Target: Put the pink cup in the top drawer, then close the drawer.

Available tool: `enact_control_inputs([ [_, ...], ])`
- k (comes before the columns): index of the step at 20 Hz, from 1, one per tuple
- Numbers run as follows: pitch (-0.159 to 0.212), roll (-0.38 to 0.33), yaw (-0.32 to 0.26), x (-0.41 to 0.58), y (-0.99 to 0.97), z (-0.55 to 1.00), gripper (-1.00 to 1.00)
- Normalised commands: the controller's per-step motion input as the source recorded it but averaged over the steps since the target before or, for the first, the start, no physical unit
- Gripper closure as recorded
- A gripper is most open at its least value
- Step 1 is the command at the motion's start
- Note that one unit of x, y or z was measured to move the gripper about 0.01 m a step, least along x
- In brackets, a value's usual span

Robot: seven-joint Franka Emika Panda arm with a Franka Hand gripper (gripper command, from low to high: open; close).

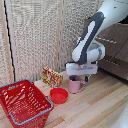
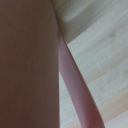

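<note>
The pink cup [image 1: 75, 86] stands upright on the wooden table [image 1: 100, 102], next to the red bowl. My gripper [image 1: 80, 79] is lowered onto its top, with dark fingertips [image 1: 87, 79] standing apart at either side of the rim. I cannot see any pad pressing on the cup. In the wrist view the cup's pink wall [image 2: 27, 65] fills much of the picture at very close range, and no fingers show. The dark brown chest of drawers [image 1: 116, 50] stands at the exterior view's right. Its top drawer [image 1: 114, 35] is partly hidden behind my arm.
A flat red bowl [image 1: 59, 95] lies just to the exterior view's left of the cup. A snack packet [image 1: 52, 76] stands behind it. A red wire basket [image 1: 22, 102] sits at the front left. A pale slatted screen [image 1: 40, 35] forms the back.
</note>
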Motion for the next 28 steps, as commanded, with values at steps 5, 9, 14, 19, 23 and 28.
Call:
enact_control_inputs([
  [5,0.000,-0.048,0.066,0.000,0.13,-0.12,1.00],
  [9,0.014,-0.046,0.017,0.000,0.15,-0.06,1.00],
  [14,0.000,-0.025,-0.013,0.000,0.08,0.04,1.00],
  [19,0.009,-0.057,-0.010,0.063,0.00,0.42,1.00],
  [23,0.054,-0.022,0.000,0.215,-0.02,0.63,1.00],
  [28,0.041,-0.023,0.000,0.321,-0.01,0.71,1.00],
])
